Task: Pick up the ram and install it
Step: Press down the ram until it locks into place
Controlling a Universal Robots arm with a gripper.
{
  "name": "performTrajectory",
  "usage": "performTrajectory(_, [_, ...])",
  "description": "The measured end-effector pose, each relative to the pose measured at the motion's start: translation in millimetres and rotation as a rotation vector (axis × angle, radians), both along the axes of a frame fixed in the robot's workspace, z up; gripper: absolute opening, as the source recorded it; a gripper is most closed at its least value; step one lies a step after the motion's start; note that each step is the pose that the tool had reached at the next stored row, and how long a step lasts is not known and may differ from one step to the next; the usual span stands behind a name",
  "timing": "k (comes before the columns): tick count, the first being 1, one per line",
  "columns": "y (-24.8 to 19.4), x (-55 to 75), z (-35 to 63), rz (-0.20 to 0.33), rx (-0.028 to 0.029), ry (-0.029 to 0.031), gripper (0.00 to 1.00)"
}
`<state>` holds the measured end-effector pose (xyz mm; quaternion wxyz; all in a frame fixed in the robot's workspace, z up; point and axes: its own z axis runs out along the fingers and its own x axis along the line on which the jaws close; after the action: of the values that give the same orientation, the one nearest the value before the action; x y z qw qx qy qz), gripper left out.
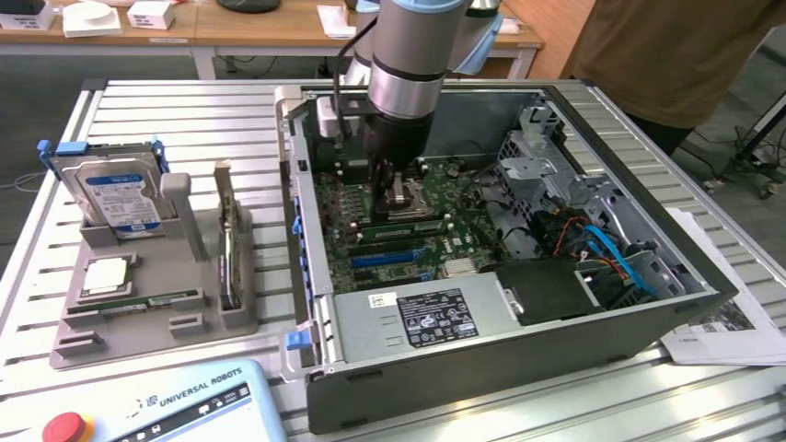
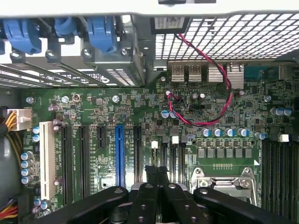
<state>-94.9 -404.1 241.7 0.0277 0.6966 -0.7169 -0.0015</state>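
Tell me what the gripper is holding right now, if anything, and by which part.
Nothing is held. The gripper is shut with its fingertips together and empty, down inside the computer case over the motherboard. The ram lies in the gray tray outside the case.

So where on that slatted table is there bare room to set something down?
Bare slats lie behind the grey parts holder, between the hard drive and the table's far edge. Crowded: the holder itself, the open computer case, and papers on the exterior view's right.
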Motion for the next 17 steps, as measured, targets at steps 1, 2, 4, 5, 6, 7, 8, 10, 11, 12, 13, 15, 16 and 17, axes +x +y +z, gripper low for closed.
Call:
performTrajectory(1, [0.0, 0.0, 0.7, 0.0, 0.0, 0.0, 0.11])
performTrajectory(2, [0.0, 0.0, 1.3, 0.0, 0.0, 0.0, 0.11])
performTrajectory(4, [0.0, 0.0, 2.5, 0.0, 0.0, 0.0001, 0.11])
performTrajectory(5, [0.0, 0.0, 3.4, 0.0, 0.0001, 0.0, 0.11])
performTrajectory(6, [0.0, 0.0, 4.9, 0.0, 0.0, 0.0001, 0.11])
performTrajectory(7, [0.0, 0.0, 6.9, 0.0, 0.0001, 0.0, 0.11])
performTrajectory(8, [0.0, 0.0, 9.2, 0.0, 0.0, 0.0, 0.11])
performTrajectory(10, [0.0, 0.0, 13.3, 0.0, 0.0001, 0.0, 0.11])
performTrajectory(11, [0.1, 0.0, 15.3, 0.0, 0.0001, 0.0, 0.11])
performTrajectory(12, [0.1, 0.0, 17.6, 0.0, 0.0001, 0.0, 0.11])
performTrajectory(13, [0.1, 0.0, 20.0, 0.0, 0.0001, 0.0, 0.11])
performTrajectory(15, [0.1, 0.0, 25.2, 0.0, 0.0, 0.0, 0.11])
performTrajectory(16, [0.2, 0.0, 27.8, 0.0, -0.0001, 0.0001, 0.11])
performTrajectory(17, [0.2, 0.0, 30.4, 0.0, 0.0001, 0.0, 0.11])
